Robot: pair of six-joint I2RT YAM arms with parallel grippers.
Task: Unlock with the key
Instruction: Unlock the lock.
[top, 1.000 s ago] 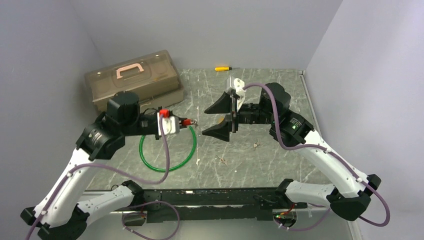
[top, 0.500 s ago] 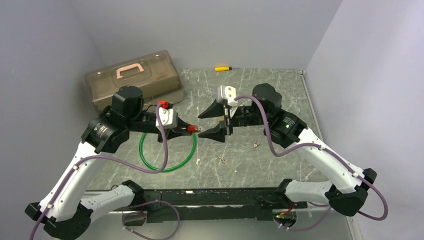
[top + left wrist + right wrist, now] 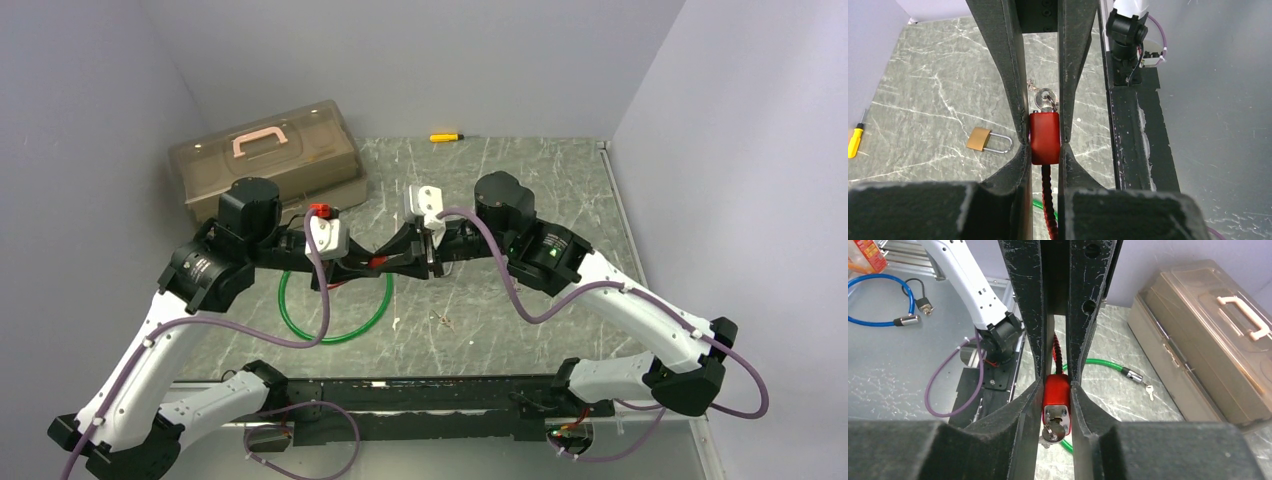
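A red padlock (image 3: 1044, 142) with a red braided cable shackle (image 3: 1047, 200) is held above the table. My left gripper (image 3: 1044, 144) is shut on its shackle end. A silver key (image 3: 1050, 434) sits in the keyhole, with a second key hanging from it. My right gripper (image 3: 1055, 384) has come in from the other side. Its fingers press the sides of the padlock's (image 3: 1055, 392) key end, and the key head lies free between them. In the top view the two grippers (image 3: 362, 262) (image 3: 398, 262) meet tip to tip over the padlock (image 3: 378, 263).
A green cable loop (image 3: 335, 335) lies under the grippers, its lock end and a small key (image 3: 1149, 390) nearby. A brass padlock (image 3: 979, 139) lies on the table. A tan toolbox (image 3: 265, 160) stands back left. A yellow screwdriver (image 3: 445, 137) lies at the back.
My right gripper moved left to the padlock and closed from wide open onto its key end. The left gripper kept hold of the padlock and shifted slightly.
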